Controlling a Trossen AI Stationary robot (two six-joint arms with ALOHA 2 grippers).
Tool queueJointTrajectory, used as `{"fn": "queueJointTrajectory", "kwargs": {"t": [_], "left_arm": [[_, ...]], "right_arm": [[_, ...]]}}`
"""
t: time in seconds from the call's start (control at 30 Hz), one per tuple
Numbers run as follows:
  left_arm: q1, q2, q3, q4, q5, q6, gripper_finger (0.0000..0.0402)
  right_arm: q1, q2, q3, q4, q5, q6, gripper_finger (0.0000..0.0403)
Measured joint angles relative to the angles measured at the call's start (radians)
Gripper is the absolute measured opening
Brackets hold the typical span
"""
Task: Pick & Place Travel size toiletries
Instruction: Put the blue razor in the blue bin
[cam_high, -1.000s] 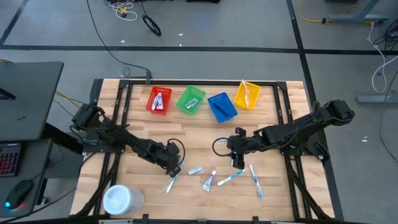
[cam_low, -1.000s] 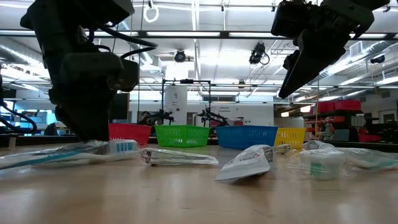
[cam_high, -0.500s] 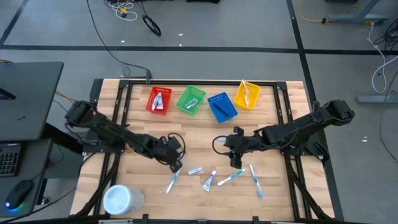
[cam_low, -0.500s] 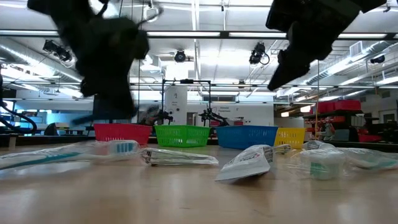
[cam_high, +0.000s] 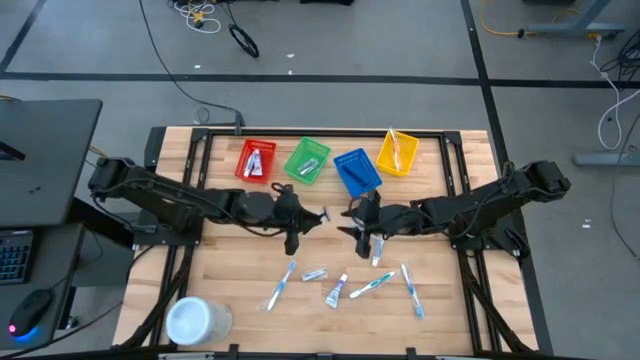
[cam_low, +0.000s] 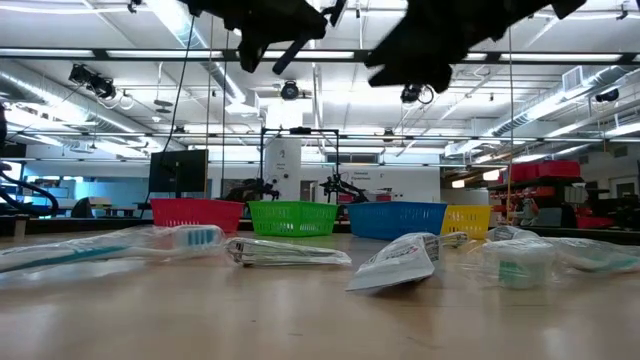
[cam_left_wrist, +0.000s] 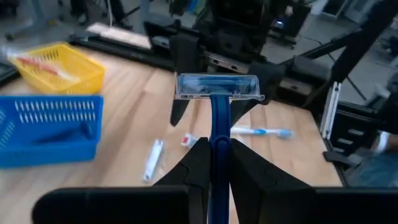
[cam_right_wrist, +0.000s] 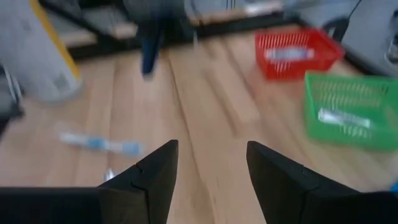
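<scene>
Two tools are working above mid-desk. Left tool (cam_left_wrist: 211, 165) is clamping a blue razor (cam_left_wrist: 216, 93) by its handle, head outward, probably for carrying to the blue basket (cam_high: 357, 171). Right tool (cam_right_wrist: 208, 171) is hanging close by, fingers wide and empty. Remaining toiletries (cam_high: 340, 288) are lying loose on the desk's (cam_high: 440, 310) near half.

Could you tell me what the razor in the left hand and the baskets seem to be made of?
The razor looks like glossy dark blue plastic with a clear cap: light passes through it. The blue basket and yellow basket look like moulded matte plastic with slotted walls.
</scene>
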Motion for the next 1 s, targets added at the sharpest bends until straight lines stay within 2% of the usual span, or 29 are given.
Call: {"fn": "queueJointTrajectory", "kwargs": {"t": [0.17,0.43,0.63,0.73,0.87,1.0], "left_arm": [[0.039,0.0,0.0,0.079,0.019,0.09,0.0043],[0.085,0.0,0.0,0.207,0.122,0.168,0.0043],[0.088,0.0,0.0,0.233,0.145,0.192,0.0045],[0.087,0.0,-0.001,0.235,0.143,0.193,0.0044],[0.093,0.0,-0.001,0.234,0.142,0.191,0.0045],[0.093,0.0,-0.001,0.234,0.134,0.191,0.0044]], "right_arm": [[-0.041,0.0,0.0,0.134,-0.019,-0.024,0.0202],[-0.111,0.072,0.0,0.391,-0.237,-0.105,0.0202],[-0.141,0.154,0.0,0.593,-0.264,-0.134,0.0202],[-0.149,0.172,0.0,0.635,-0.27,-0.14,0.0198],[-0.155,0.186,0.0,0.66,-0.317,-0.15,0.0167],[-0.155,0.187,0.0,0.655,-0.317,-0.15,0.0109]]}}
